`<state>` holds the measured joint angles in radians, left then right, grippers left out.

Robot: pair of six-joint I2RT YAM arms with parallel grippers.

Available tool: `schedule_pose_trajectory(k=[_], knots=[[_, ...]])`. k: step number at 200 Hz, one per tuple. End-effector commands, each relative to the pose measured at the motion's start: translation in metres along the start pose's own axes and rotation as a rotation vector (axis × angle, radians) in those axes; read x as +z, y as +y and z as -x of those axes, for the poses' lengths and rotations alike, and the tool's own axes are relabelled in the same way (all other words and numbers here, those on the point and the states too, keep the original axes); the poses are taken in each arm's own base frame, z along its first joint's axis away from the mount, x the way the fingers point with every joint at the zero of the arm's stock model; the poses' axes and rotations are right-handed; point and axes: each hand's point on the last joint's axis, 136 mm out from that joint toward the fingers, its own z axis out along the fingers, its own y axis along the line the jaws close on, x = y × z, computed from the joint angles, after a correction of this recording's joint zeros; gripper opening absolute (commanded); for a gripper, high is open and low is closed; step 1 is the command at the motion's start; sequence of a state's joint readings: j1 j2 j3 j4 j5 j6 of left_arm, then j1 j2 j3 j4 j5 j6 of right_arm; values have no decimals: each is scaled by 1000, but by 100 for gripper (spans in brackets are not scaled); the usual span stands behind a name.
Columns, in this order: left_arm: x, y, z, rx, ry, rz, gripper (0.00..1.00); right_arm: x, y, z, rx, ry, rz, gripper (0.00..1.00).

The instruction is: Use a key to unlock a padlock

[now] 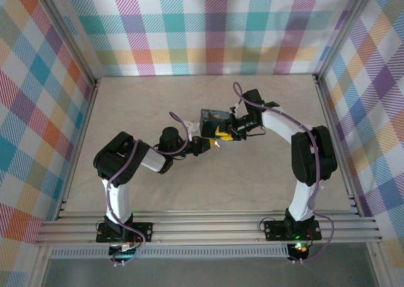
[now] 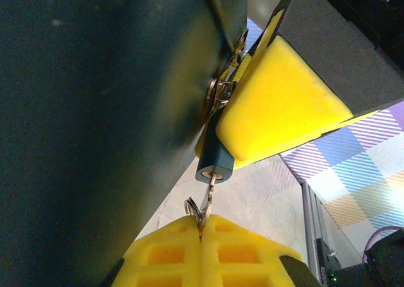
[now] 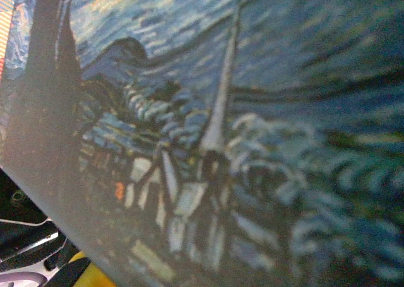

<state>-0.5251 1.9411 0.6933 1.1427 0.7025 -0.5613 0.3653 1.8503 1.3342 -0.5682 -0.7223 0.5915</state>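
top: looking down on the table (image 1: pixel 208 186); left wrist: peering close along the tin (image 2: pixel 95 123); right wrist: facing the same tin closely

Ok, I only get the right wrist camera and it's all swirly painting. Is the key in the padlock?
Observer: Looks like it. In the left wrist view the key points up into the keyhole at the bottom of the padlock.
Operator: Who's holding the key?
Observer: The left hand, shut on it right by its little ring.
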Motion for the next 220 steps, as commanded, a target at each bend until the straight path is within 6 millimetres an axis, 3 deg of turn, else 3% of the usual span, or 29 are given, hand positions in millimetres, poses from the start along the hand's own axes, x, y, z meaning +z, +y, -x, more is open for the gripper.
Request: schedule_pose_trajectory(k=[1,45,78,107,146,179,220], knots=[[0,7,29,59,-82,57,0,-2,10,-28,-28,89,20,0],[8,1,39,43,-105,43,0,7,4,-33,-27,104,9,0],[17,-7,28,86,-78,58,0,21,-2,-34,-1,110,5,0],[13,-2,20,49,-100,64,0,30,-8,-36,15,114,-5,3],[3,10,-4,27,-78,105,0,35,-17,-38,35,88,-25,19],[-6,22,-33,19,-38,148,0,43,-27,-41,60,72,-38,22],[-11,31,-53,13,-21,181,0,49,-32,-41,75,56,-48,27]])
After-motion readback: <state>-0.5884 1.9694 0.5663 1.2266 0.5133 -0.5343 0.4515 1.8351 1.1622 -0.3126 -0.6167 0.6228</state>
